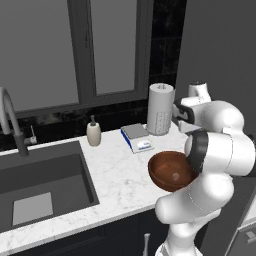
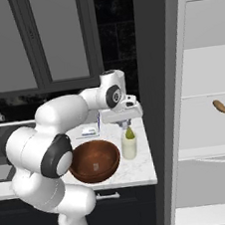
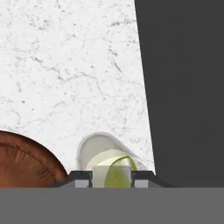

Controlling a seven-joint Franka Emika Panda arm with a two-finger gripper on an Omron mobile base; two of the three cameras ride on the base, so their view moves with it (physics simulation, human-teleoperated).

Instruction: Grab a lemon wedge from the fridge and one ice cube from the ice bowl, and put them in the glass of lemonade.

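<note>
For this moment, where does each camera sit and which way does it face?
Left base view: behind the arm on its left, looking forward and down over the counter, sink, paper towel roll and ice bowl; the white arm shows at lower right.
Right base view: behind on the right, facing the ice bowl, glass of lemonade and open fridge; the arm shows at lower left, the gripper holding the lemon wedge above the glass.
Hand view: on the hand, looking down at the glass and wedge; the fingertips show.
The base views share the bowl and counter.
</note>
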